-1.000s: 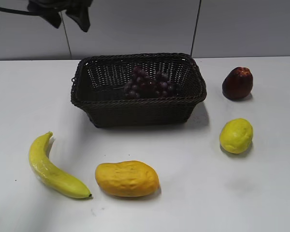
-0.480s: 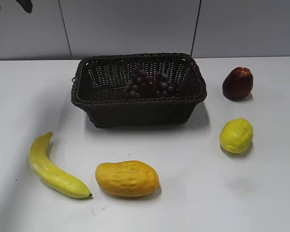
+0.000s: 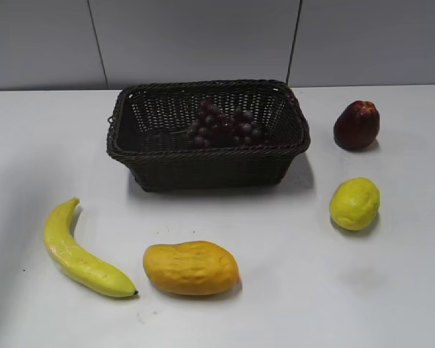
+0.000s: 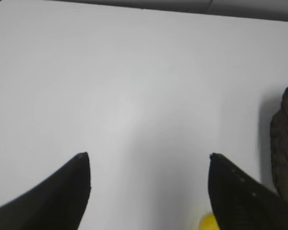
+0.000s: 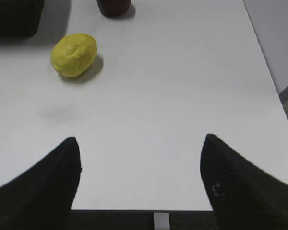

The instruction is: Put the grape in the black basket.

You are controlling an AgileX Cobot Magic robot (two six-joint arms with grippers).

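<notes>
The bunch of dark purple-red grapes (image 3: 226, 125) lies inside the black woven basket (image 3: 209, 165), toward its back middle, in the exterior view. Neither gripper shows in the exterior view. In the left wrist view my left gripper (image 4: 149, 155) is open and empty above bare white table, with an edge of the basket (image 4: 284, 143) at the right. In the right wrist view my right gripper (image 5: 140, 139) is open and empty above the table's near right part.
A banana (image 3: 76, 251) lies front left, a yellow-orange mango (image 3: 191, 267) front middle. A lemon (image 3: 354, 204) (image 5: 73, 54) and a dark red fruit (image 3: 357, 125) (image 5: 114, 5) sit right of the basket. The table edge (image 5: 182, 210) is near the right gripper.
The left arm, seen at the top left above the basket a second ago, has moved left and out of the exterior view. The grapes and basket have not moved.
</notes>
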